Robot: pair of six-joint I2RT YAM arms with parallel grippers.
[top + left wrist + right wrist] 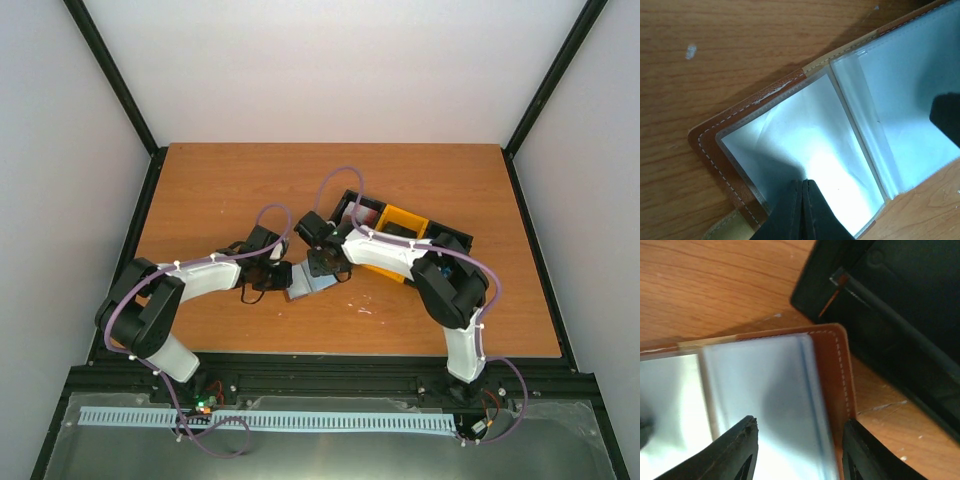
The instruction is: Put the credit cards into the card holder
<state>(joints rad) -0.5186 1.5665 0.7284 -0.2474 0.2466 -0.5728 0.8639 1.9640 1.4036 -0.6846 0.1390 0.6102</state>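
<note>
The black-and-yellow three-compartment plastic tray [400, 215] crowds the far right side of the open brown leather card holder [305, 283], seemingly not touching. The left gripper [283, 275] and right gripper [322, 268] block it from above; bare wooden table [230, 180] lies open leftward and beyond.

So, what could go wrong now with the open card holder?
The shut left gripper sits on the clear pocket of the card holder; if it slips, the holder may slide or fold shut.
The open right gripper straddles the holder's edge beside the black tray; closing could crumple that edge or knock the tray.
</note>
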